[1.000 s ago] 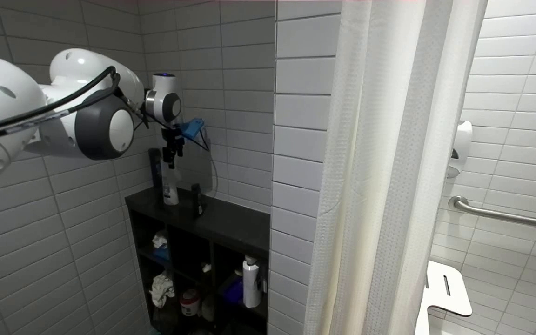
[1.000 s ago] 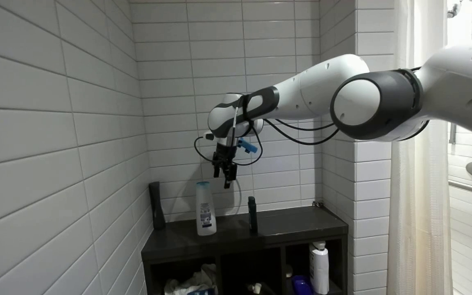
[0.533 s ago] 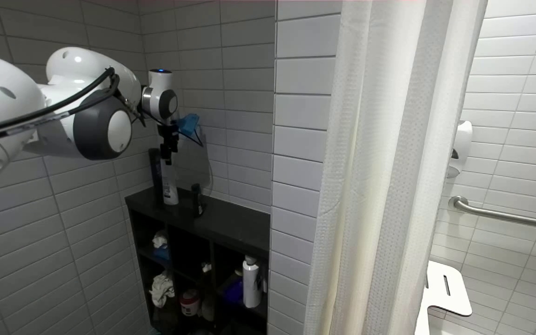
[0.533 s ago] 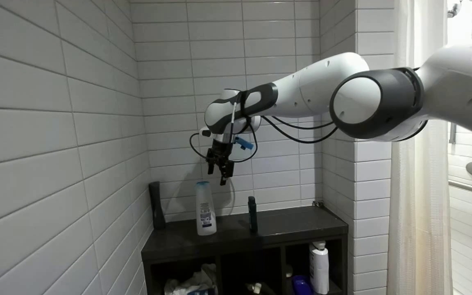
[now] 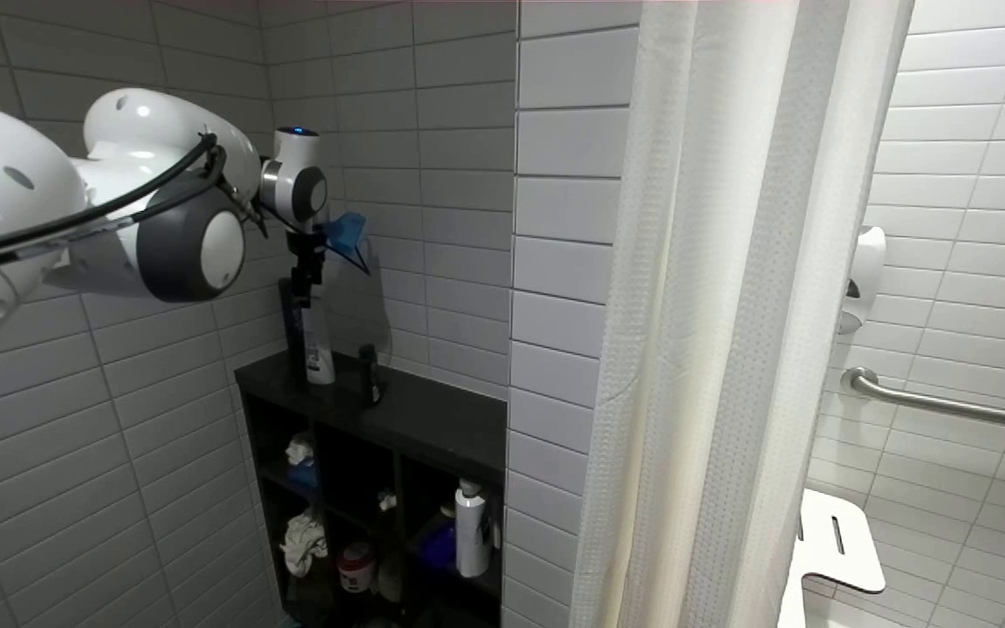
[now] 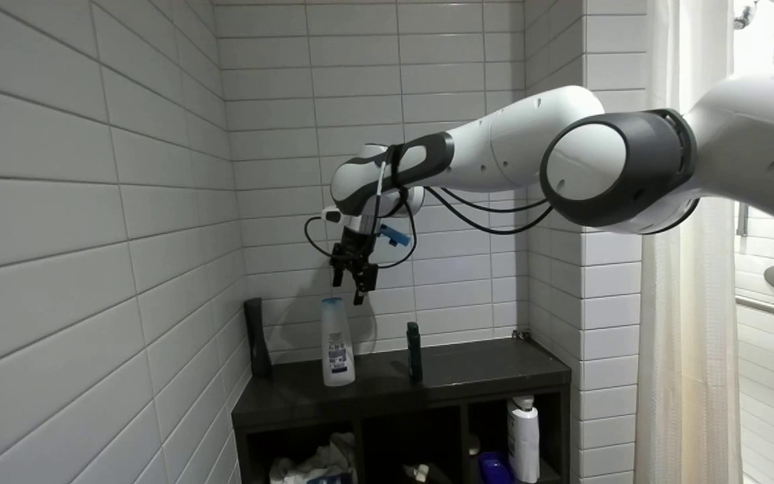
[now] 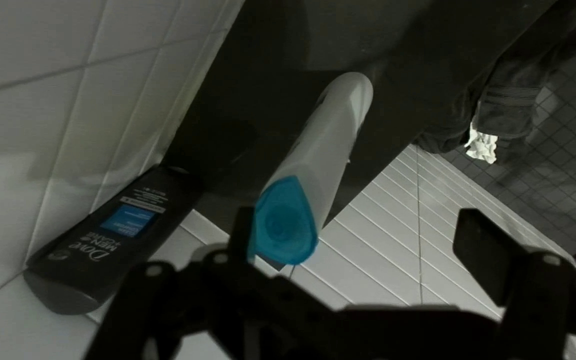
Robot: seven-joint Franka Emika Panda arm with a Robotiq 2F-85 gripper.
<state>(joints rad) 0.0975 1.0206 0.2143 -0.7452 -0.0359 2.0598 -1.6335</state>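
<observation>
Right now the gripper (image 6: 349, 288) hangs with its jaws spread wide, close above the blue cap (image 7: 285, 224) of a white bottle (image 6: 337, 343) standing upright on a dark cubby shelf (image 6: 501, 361). A black Dove Men+Care bottle (image 7: 118, 235) stands near it by the tiled wall (image 6: 158, 269), and a slim dark bottle (image 6: 414, 353) stands on its other side.

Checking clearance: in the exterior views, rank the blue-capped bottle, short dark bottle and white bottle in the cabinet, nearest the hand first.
1. Blue-capped bottle: below the hand, on the cabinet.
2. Short dark bottle: farther right.
3. White bottle: lower, inside the cabinet.
</observation>
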